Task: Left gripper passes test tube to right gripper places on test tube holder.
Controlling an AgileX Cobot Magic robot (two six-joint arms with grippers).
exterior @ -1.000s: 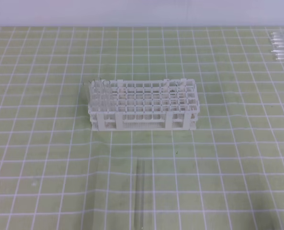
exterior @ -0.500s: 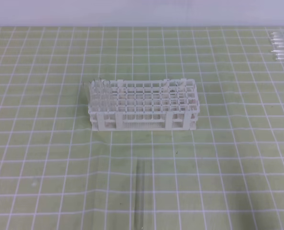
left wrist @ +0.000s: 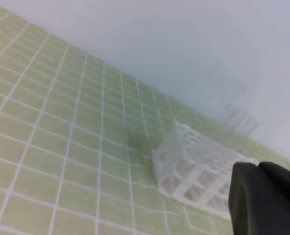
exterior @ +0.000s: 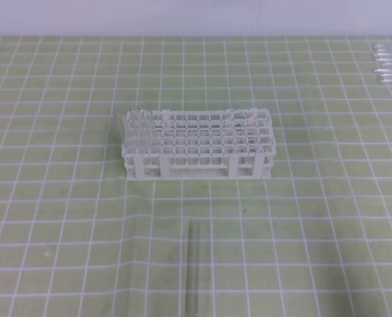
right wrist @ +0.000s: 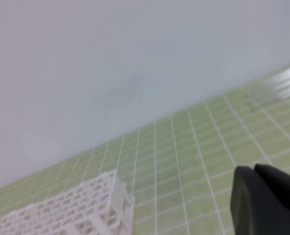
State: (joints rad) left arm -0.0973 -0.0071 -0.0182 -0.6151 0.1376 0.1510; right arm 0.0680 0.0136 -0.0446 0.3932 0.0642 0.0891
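Nothing moved since the earlier frames. No readable labels. One rack (exterior: 199, 146) at centre, some tubes standing at its 9 o'clock end. One test tube (exterior: 195, 264) lies at 6 o'clock. Spare tubes (exterior: 387, 63) at 2 o'clock. Left gripper (left wrist: 256, 169) and right gripper (right wrist: 254, 171): jaws together, empty.

You are looking at what seems to be a laboratory bench set-up. A white test tube holder (exterior: 197, 146) stands mid-desk, with clear glass tubes upright in its left-end holes. One test tube (exterior: 194, 264) lies flat on the desk (exterior: 63, 218), which is covered in green matting ruled with a white grid. More tubes (exterior: 389, 63) lie at the far right edge, though blurred. A plain pale wall (exterior: 182, 16) backs it.
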